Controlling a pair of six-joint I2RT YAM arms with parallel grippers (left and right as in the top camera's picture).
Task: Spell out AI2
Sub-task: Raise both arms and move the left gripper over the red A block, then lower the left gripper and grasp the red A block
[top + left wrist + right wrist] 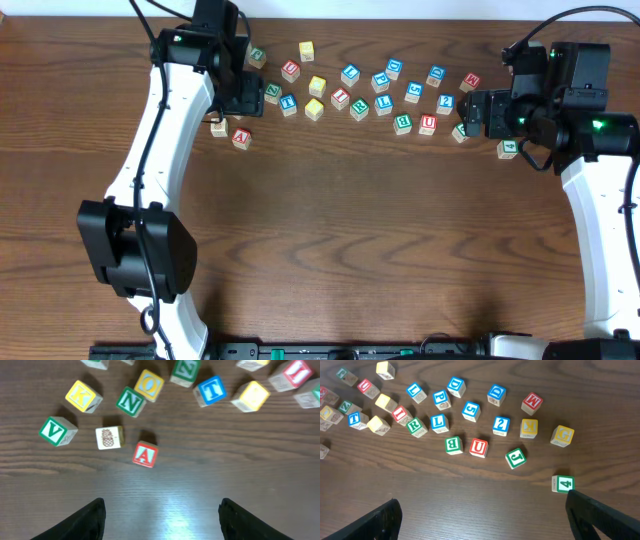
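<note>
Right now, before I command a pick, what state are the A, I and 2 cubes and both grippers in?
A cube: flat on the table, letter up, standing apart, ungripped.
I cube: on the table, letter up, ungripped.
2 cube: on the table, numeral up, ungripped.
left gripper: open, empty, short of the A cube.
right gripper: open, empty.
</note>
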